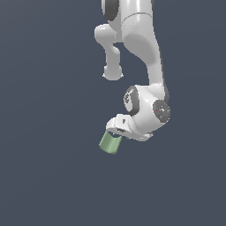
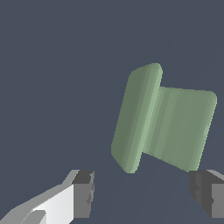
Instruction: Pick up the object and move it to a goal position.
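Outside, the exterior view has the arm (image 1: 141,53) bent low, its gripper (image 1: 115,131) directly over the pale green block (image 1: 109,143), perhaps touching it. From the wrist, the block (image 2: 164,122) lies ahead of widely parted fingers (image 2: 83,192), nothing held.

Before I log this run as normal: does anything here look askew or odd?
Only mildly: the green block sits skewed relative to the open gripper, not squared between the fingers. Nothing looks damaged or spilled.
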{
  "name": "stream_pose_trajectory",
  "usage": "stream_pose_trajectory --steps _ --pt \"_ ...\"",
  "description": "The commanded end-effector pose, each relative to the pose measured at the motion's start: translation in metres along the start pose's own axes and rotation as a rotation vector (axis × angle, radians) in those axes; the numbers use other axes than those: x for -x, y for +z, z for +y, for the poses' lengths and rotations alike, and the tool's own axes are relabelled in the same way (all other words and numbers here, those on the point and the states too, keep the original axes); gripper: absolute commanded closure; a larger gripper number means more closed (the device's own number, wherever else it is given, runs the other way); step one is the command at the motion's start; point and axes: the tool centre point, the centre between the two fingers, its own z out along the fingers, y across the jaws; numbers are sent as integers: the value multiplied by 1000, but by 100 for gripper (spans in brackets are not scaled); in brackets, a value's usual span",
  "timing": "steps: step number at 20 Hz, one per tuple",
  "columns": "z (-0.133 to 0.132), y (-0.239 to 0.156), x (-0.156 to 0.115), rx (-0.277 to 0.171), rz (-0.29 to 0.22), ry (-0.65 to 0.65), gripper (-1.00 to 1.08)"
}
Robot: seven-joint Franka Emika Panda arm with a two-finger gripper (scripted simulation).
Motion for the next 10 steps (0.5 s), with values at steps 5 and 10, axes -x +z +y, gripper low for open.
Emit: stream_pose_trajectory --steps 5,10 --pt "-8 13 -10 119 11 59 -60" --pt "-11 17 -14 168 21 82 -60"
